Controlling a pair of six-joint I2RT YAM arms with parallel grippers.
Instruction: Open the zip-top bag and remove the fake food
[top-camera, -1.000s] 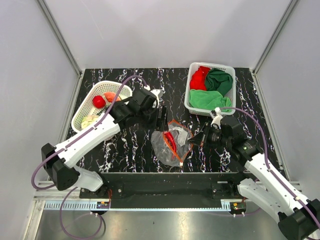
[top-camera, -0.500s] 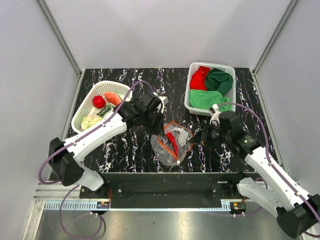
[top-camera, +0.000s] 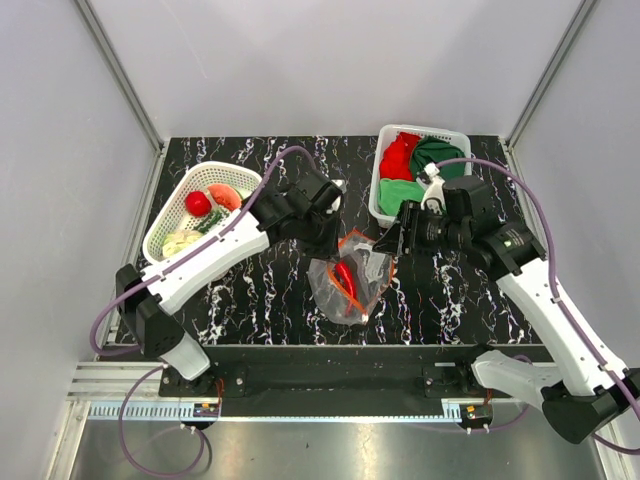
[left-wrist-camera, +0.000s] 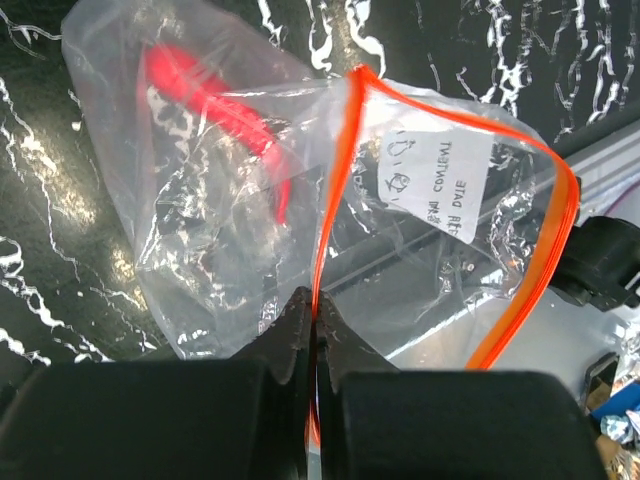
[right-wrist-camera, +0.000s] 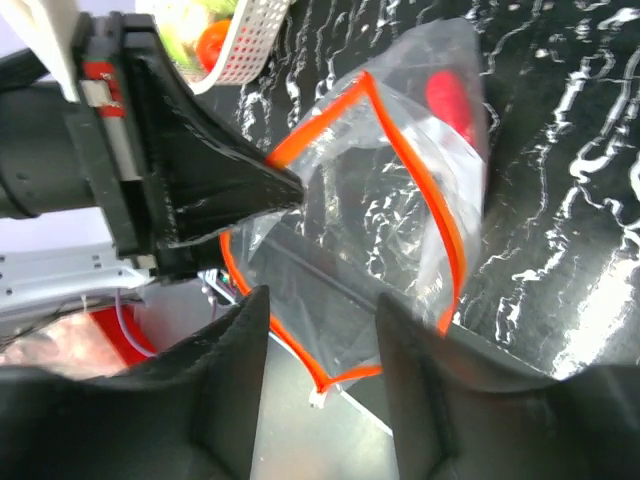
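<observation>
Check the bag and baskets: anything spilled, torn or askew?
Nothing looks spilled or torn. The zip-top bag hangs pinched by its orange strip in the left gripper alone, mouth gaping, a red food piece inside; the right gripper is open beside it.

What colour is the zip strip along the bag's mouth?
Orange-red zip strip; clearest in the left wrist view.

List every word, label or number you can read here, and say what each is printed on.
"DATE": on the white label of the zip-top bag, turned sideways in the left wrist view.
"CONTENT": next line of that label; a likely reading only.
Small symbols on that label: too small to read.
No other readable text.
</observation>
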